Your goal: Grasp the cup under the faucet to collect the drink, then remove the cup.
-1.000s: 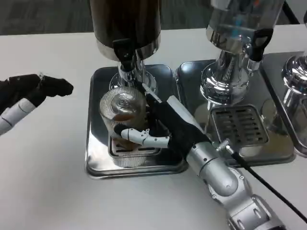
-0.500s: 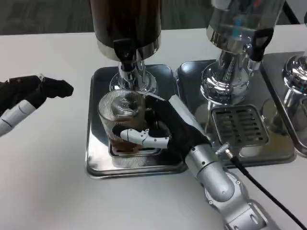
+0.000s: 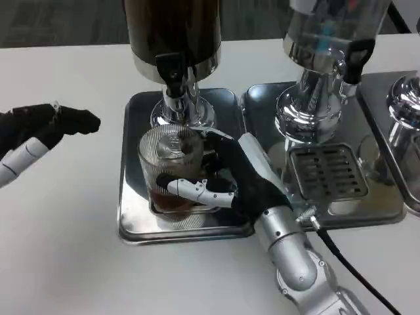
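A clear ribbed cup (image 3: 169, 164) with brown drink in its bottom stands on the left steel drip tray (image 3: 134, 220), just in front of the dark dispenser's black faucet (image 3: 172, 73). My right hand (image 3: 226, 180) wraps around the cup from the right, its thumb across the front of the glass. My left hand (image 3: 46, 125) hovers over the white table at the far left, fingers curled in, holding nothing.
A second dispenser with clear liquid (image 3: 321, 72) stands on its own tray (image 3: 328, 174) to the right, and part of a third (image 3: 403, 118) at the right edge. A black cable (image 3: 354, 269) runs along my right forearm.
My right hand and the cup have shifted slightly toward me, away from under the faucet. The left hand has stayed in place.
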`<state>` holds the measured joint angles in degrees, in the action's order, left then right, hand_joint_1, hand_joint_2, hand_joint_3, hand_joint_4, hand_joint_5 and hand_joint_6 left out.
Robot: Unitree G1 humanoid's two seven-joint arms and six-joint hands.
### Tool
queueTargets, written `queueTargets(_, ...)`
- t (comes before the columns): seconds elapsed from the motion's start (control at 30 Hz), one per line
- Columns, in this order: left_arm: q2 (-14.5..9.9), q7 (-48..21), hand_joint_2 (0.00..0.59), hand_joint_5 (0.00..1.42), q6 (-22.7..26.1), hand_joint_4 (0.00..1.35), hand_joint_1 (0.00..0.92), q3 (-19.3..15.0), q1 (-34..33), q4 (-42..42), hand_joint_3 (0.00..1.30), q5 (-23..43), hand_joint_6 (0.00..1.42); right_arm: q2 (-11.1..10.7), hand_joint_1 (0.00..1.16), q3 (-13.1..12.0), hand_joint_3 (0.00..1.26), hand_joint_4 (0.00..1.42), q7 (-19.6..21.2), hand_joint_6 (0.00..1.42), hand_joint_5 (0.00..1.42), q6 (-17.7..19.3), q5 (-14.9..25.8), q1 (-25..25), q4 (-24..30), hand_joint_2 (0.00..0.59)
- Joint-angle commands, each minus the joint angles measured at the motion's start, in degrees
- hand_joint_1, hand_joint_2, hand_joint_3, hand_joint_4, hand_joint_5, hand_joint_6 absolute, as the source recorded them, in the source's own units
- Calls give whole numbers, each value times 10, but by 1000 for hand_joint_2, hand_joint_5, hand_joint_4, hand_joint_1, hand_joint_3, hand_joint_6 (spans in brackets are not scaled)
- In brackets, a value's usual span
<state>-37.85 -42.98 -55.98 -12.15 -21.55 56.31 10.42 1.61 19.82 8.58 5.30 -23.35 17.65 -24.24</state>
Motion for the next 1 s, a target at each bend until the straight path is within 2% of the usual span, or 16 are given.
queueTargets(0.03,-10,3,140,376,-3,426,0,4,7,-6,484,-12,350,3,678,-3,399,491,29,463,512,19,-7,-13,12,204)
queueTargets(0.7,-5,1,140,376,-1,426,0,5,-3,1,461,-17,350,7,691,-5,486,591,88,559,618,50,-23,-30,22,226)
queueTargets(1.0,-1,1,139,376,-1,426,0,7,-6,5,456,-20,350,5,715,-12,521,635,101,612,666,60,-22,-36,33,238)
